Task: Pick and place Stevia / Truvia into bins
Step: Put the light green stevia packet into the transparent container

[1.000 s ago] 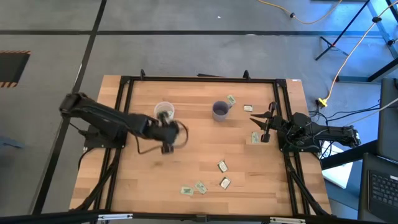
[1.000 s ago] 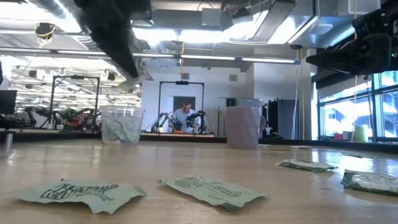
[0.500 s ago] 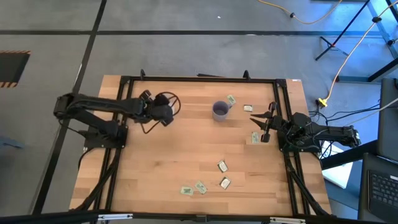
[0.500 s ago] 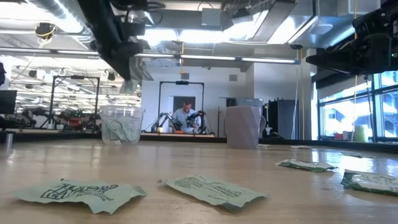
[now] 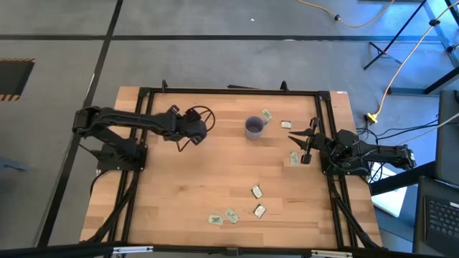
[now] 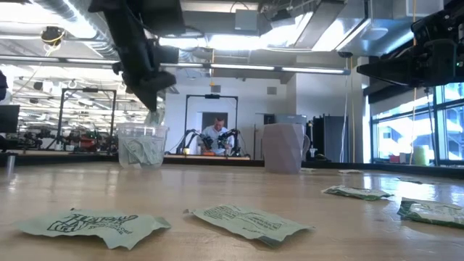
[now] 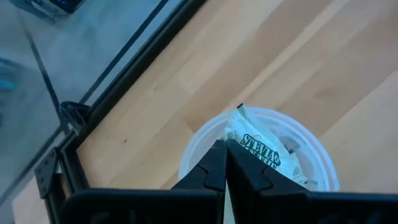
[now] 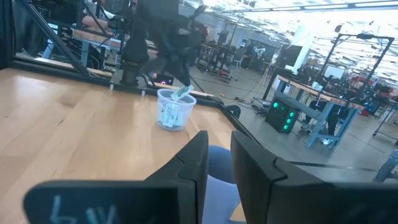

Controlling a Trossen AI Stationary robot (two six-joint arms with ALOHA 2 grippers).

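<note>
Since a second ago the left arm has swung from the counter's middle back toward ten o'clock, and its left gripper (image 7: 225,163) now hangs right over the clear cup (image 7: 260,155), fingers pressed together on a green-and-white sweetener packet (image 7: 258,148) whose free end dangles just above the cup's mouth. From counter height the packet (image 6: 151,116) shows at the cup's rim (image 6: 142,129), with other packets already lying inside. The step in hand, by my reading, is the drop: the next move calls for the fingers to part while the packet is centred over the opening, so that it falls in and does not catch on the rim. The right gripper (image 5: 305,145) waits at about three o'clock, hovering with its fingers slightly apart and nothing between them, beside a loose packet (image 5: 293,159). The purple mug (image 5: 254,127) stands near the counter's twelve o'clock side, and more packets (image 5: 257,191) lie scattered toward five and six o'clock, so plenty remains to pick.
</note>
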